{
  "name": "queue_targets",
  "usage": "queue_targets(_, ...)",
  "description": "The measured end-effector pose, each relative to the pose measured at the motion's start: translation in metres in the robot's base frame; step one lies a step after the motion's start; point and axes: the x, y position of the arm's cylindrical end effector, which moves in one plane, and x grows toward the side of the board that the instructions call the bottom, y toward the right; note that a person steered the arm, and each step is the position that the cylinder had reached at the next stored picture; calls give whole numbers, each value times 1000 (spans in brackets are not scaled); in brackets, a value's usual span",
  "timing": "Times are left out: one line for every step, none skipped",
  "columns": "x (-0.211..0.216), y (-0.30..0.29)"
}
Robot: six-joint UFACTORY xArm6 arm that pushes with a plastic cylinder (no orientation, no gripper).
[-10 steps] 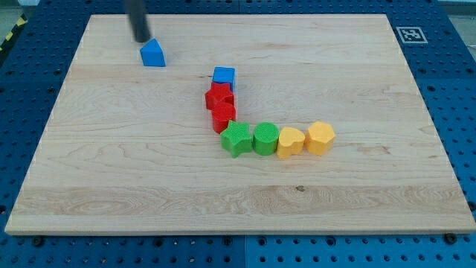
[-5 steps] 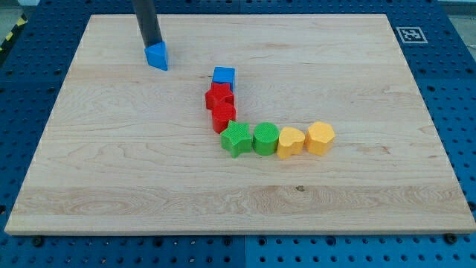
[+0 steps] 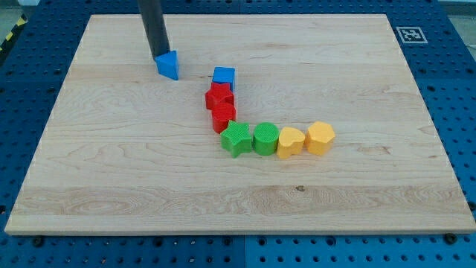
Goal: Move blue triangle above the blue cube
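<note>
The blue triangle (image 3: 169, 65) lies on the wooden board in the upper left part of the view. My tip (image 3: 160, 56) touches its upper left side. The blue cube (image 3: 223, 77) sits to the right of the triangle and slightly lower, with a gap between them. The rod rises from the tip out of the view's top.
Two red blocks (image 3: 220, 97) (image 3: 223, 116) run down from the blue cube. A green star (image 3: 237, 139), a green round block (image 3: 265, 138), a yellow heart-like block (image 3: 290, 141) and a yellow hexagon (image 3: 320, 138) form a row to the right. A marker tag (image 3: 409, 34) is at the board's top right corner.
My tip has moved right and down, pushing the blue triangle right and down toward the blue cube. The other blocks have not moved.
</note>
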Motion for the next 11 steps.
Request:
queue_targets(-2, -9)
queue_targets(3, -48)
queue_targets(23, -55)
queue_targets(32, -34)
queue_targets(24, -22)
queue_targets(22, -6)
queue_targets(22, 14)
queue_targets(20, 25)
queue_targets(4, 43)
queue_targets(-7, 68)
queue_targets(-13, 72)
